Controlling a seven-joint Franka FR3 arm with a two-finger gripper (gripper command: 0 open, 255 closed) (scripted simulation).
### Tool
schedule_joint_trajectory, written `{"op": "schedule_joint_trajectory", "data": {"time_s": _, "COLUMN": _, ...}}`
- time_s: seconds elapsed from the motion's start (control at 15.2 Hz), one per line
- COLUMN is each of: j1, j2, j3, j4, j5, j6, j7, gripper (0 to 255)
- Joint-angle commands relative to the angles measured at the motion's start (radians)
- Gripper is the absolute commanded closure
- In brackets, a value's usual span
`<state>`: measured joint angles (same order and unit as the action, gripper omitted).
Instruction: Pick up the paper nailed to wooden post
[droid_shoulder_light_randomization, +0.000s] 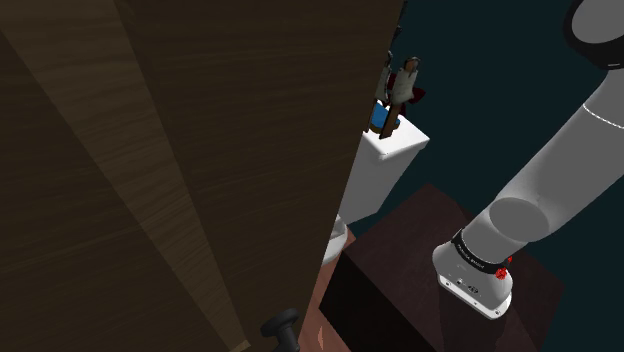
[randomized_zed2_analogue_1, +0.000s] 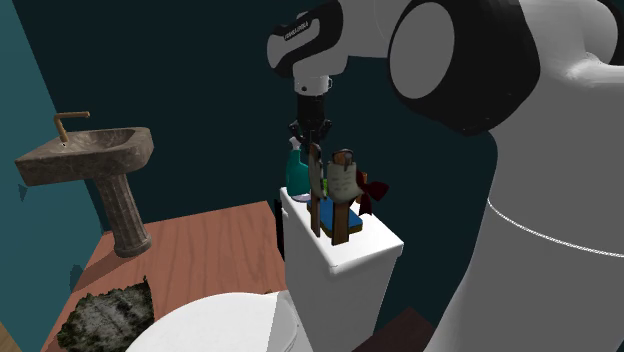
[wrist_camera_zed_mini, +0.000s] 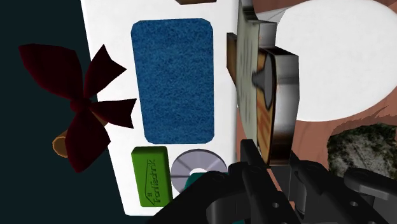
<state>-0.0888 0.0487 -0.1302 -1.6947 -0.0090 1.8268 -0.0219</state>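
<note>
Paper (wrist_camera_zed_mini: 247, 63) on its post (wrist_camera_zed_mini: 283, 95) sits between the parted fingers of the downward-pointing gripper (wrist_camera_zed_mini: 275, 167).

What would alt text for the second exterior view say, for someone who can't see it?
A white robot arm reaches down from the upper right to a small wooden post with paper nailed on, standing on a white toilet tank. A teal bottle stands beside it; a mottled pedestal sink stands at the left, over a wooden floor.
</note>
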Motion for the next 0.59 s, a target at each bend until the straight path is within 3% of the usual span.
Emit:
{"op": "schedule_joint_trajectory", "data": {"time_s": 0.0, "j1": 0.000, "j2": 0.000, "j3": 0.000, "j4": -0.001, "j5": -0.001, "j6": 0.000, "j7": 0.000, "gripper": 255}}
{"op": "schedule_joint_trajectory", "data": {"time_s": 0.53, "j1": -0.001, "j2": 0.011, "j3": -0.001, "j4": 0.109, "j5": 0.001, "j6": -0.098, "j7": -0.001, "gripper": 255}}
